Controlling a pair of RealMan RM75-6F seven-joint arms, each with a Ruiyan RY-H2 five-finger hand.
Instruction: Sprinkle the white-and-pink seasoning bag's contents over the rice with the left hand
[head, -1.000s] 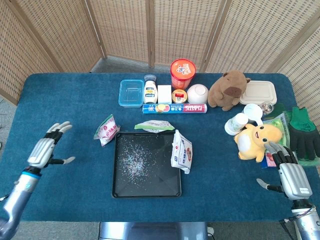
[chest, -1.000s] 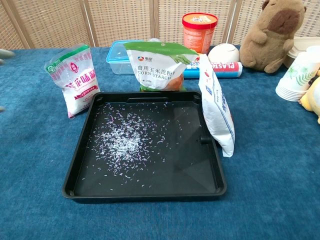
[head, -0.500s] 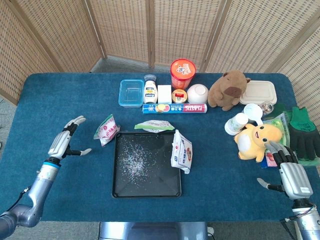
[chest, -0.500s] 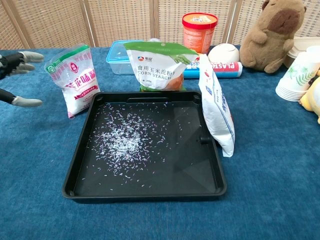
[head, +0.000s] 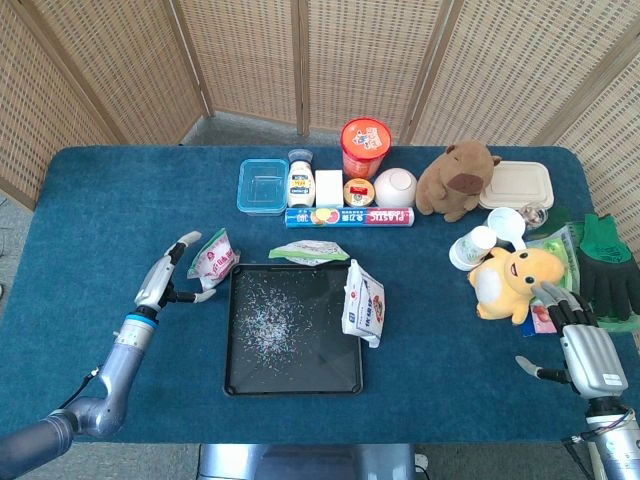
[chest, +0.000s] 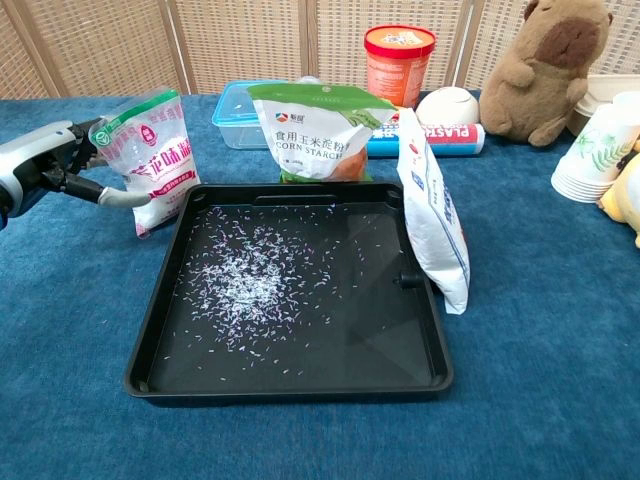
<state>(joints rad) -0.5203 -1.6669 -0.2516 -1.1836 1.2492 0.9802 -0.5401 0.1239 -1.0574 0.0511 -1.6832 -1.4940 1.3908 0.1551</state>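
Three bags: white-and-pink seasoning bag (chest: 153, 158), corn starch bag (chest: 322, 128), blue-and-white bag (chest: 431, 210). One black tray (chest: 155, 305) of rice (chest: 243, 285). Two plush toys: brown capybara (head: 455, 178), yellow one (head: 512, 280). Two hands: left hand (head: 168, 278), right hand (head: 582, 352)

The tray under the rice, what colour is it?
Black. The tray shows best in the chest view, with white grains of rice scattered inside.

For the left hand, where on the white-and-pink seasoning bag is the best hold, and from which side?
Probably the upper body of the white-and-pink seasoning bag, from its outer left side. It stands upright just outside the black tray, leaving that side free, and the left hand is already there, fingers spread at bag height. Its right side faces the corn starch bag.
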